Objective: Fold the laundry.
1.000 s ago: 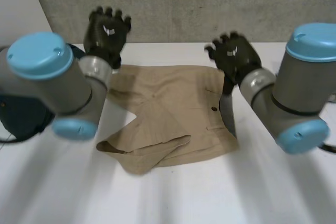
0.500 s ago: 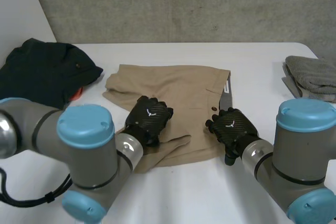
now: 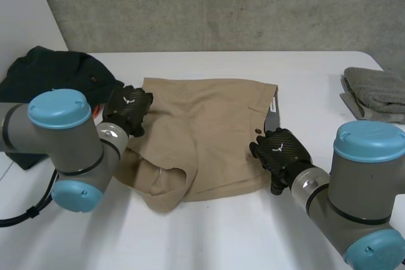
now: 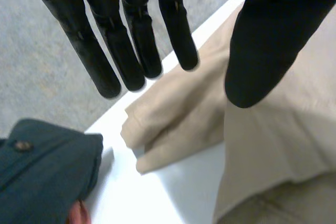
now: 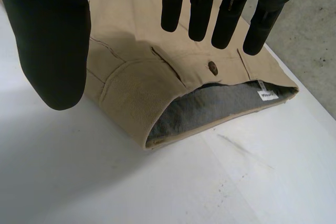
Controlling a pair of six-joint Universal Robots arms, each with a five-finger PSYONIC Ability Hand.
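Note:
Tan trousers (image 3: 209, 131) lie partly folded in the middle of the white table (image 3: 253, 238), waistband to the right. My left hand (image 3: 128, 110) hovers at their left edge, beside the back-left corner. In the left wrist view its fingers (image 4: 131, 40) are straight and apart from the thumb, with the tan cloth (image 4: 178, 114) lying below, past the fingertips. My right hand (image 3: 280, 153) is at the waistband's near end. In the right wrist view its fingers (image 5: 199, 3) are straight above the buttoned waistband (image 5: 131, 87), nothing between them and the thumb.
A dark green garment (image 3: 50, 83) is heaped at the back left, close to my left hand, and also lies beside the trousers' corner (image 4: 42, 177). Something orange (image 3: 95, 112) peeks from under it. A folded grey towel (image 3: 376, 93) lies at the right edge.
My left hand has moved from the middle of the trousers to their left edge, and the folded lower-left part now lies looser, with a loop. The right hand has come down.

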